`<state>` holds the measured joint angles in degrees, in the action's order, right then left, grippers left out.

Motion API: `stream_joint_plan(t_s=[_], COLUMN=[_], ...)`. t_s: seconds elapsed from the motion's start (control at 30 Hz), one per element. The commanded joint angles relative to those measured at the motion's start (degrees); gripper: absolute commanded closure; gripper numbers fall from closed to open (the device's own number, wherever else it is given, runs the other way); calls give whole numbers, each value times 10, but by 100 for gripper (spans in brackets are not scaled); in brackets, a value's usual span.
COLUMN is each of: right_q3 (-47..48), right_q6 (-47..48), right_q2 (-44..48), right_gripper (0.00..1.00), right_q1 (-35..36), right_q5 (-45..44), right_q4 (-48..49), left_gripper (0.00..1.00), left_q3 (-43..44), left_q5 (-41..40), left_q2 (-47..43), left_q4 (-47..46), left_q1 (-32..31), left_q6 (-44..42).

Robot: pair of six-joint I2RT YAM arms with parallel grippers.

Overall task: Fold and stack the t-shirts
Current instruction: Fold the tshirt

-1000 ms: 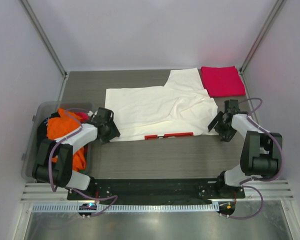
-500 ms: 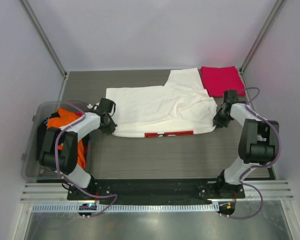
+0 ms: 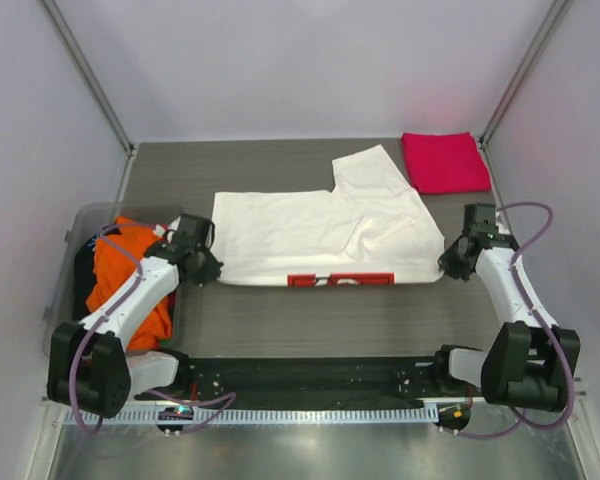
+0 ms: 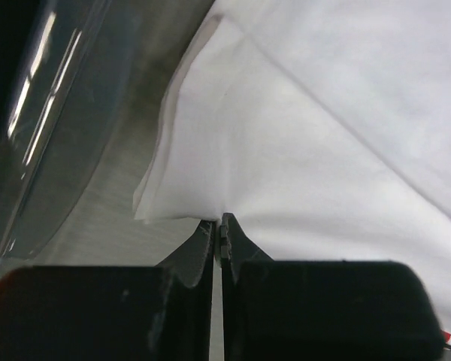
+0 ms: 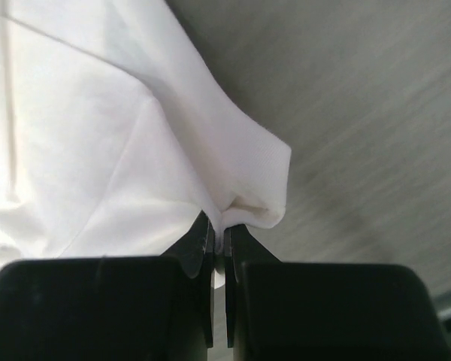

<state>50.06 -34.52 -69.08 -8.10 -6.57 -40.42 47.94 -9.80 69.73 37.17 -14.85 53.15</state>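
A white t-shirt point(image 3: 310, 230) lies spread across the middle of the table, a red printed strip point(image 3: 340, 279) along its near edge. My left gripper point(image 3: 212, 268) is shut on the shirt's near left corner point(image 4: 184, 188). My right gripper point(image 3: 448, 265) is shut on its near right corner point(image 5: 248, 188), cloth pinched between the fingers. A pink-red t-shirt point(image 3: 443, 162) lies folded at the far right. An orange t-shirt point(image 3: 130, 275) and a dark one point(image 3: 83, 268) are heaped at the left.
A clear plastic bin point(image 3: 65, 300) at the left edge holds the orange and dark cloth; its wall point(image 4: 52, 128) shows beside the left gripper. Grey walls and metal posts close in the table on three sides.
Both grippers went from open to shut on the white shirt's near corners. They then rose a little, lifting the shirt's near edge.
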Motion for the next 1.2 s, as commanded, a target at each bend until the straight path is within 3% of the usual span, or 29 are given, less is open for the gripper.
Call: stream_joint_plan(t_s=[0.0, 0.13, 0.27, 0.3, 0.33, 0.37, 0.4, 0.43, 0.47, 0.6, 0.67, 0.77, 1.0, 1.03, 1.07, 1.17], right_q3=[-51, -87, -108, -112, -119, -122, -124, -126, -124, -97, -81, -19, 272, 365, 410, 535], right_q6=[-65, -99, -137, -143, -150, -154, -157, -157, -160, -142, -102, -74, 16, 41, 59, 98], right_q2=[47, 102, 144, 149, 155, 164, 170, 177, 192, 241, 247, 182, -145, -183, -268, -391], right_gripper=[99, 99, 99, 93, 86, 77, 29, 13, 4, 4, 9, 13, 13, 11, 10, 10], right_q1=[-28, -52, -61, -62, -62, -63, -63, -64, -63, -63, -63, -56, 59, 81, 81, 113], right_q5=[-27, -23, -12, -8, -5, -3, 0, 1, -4, 11, 51, 103, 29, 31, 47, 84], right_q4=[-31, -47, -62, -69, -78, -84, -89, -94, -98, -82, -6, 51, 21, -12, -23, -28], left_gripper=[97, 93, 85, 82, 77, 57, 45, 38, 27, 21, 20, 21, 25, 25, 25, 24], left_q3=[-57, -120, -124, -123, -123, -125, -129, -133, -134, -73, -43, 0, 17, 24, 32, 48], left_q5=[6, 27, 28, 31, 36, 58, 68, 77, 83, 68, 58, 32, 20, 19, 11, -30], left_q2=[-42, -107, -145, -149, -154, -172, -183, -198, -224, -260, -251, -223, -187, -178, -175, -166], left_q4=[43, 47, 69, 82, 88, 91, 95, 99, 101, 104, 109, 133, 122, 125, 136, 142], left_q1=[8, 8, 9, 8, 8, 8, 8, 8, 8, 8, 9, 8, 8, 8, 8, 8], left_q6=[40, 68, 79, 79, 79, 80, 81, 81, 80, 24, -32, -88, -138, -148, -158, -191])
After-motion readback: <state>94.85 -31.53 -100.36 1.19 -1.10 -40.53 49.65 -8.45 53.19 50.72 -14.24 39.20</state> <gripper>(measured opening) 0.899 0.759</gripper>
